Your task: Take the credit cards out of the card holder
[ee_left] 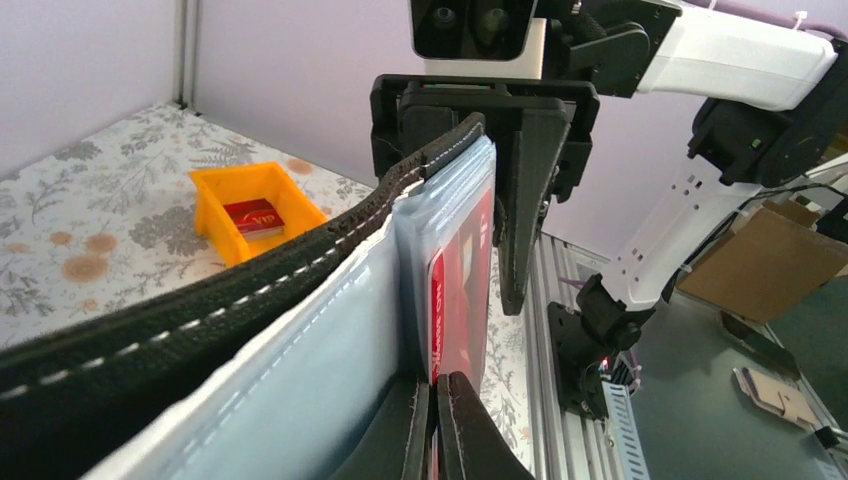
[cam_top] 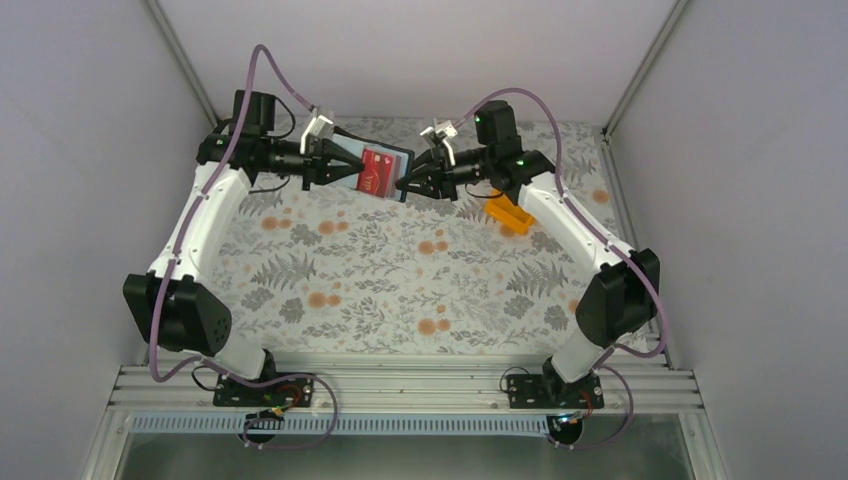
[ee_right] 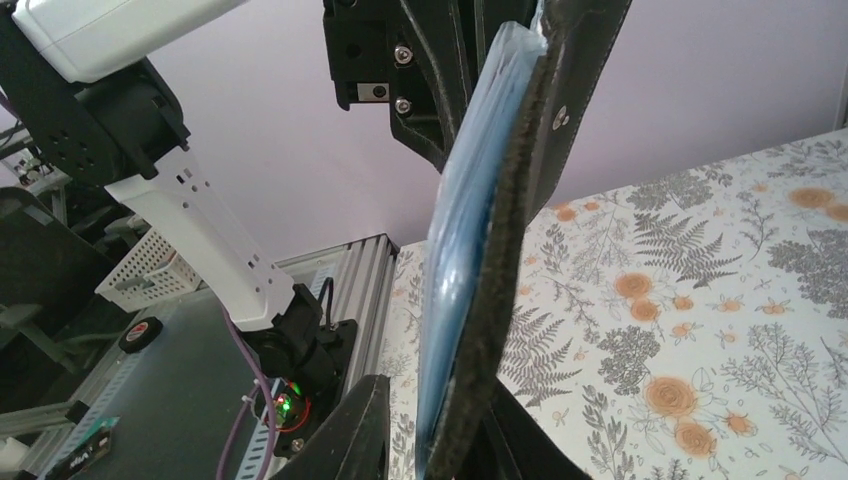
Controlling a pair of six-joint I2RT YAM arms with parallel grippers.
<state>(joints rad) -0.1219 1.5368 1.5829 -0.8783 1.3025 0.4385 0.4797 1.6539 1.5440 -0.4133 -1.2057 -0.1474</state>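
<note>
Left fingers (ee_left: 470, 430) pinch the card holder (ee_left: 200, 330); right fingers' (ee_right: 350, 430) grip unclear; credit card (ee_left: 252, 217) in bin (ee_left: 240, 176) reads "VIP".

1. The card holder (ee_left: 200, 320) is black outside with a line of white stitching along its edge; its inner pockets are a translucent grey-blue.
2. The credit card (cam_top: 375, 170) in the pocket is red with faint light markings.
3. The bin (ee_left: 240, 175) is a plain bright orange, looking yellower in the left wrist view.
4. The second credit card (ee_left: 252, 216), in the bin, is red with white lettering.
5. The table cover (cam_top: 400, 290) is white, patterned with grey ferns and leaves and orange flowers.
6. The left arm (cam_top: 205, 215) and right arm (cam_top: 565, 215) have white links and black joints.
7. The cables (cam_top: 255, 90) are purple.
8. The walls (cam_top: 420, 50) are a plain pale lilac-grey.
</note>
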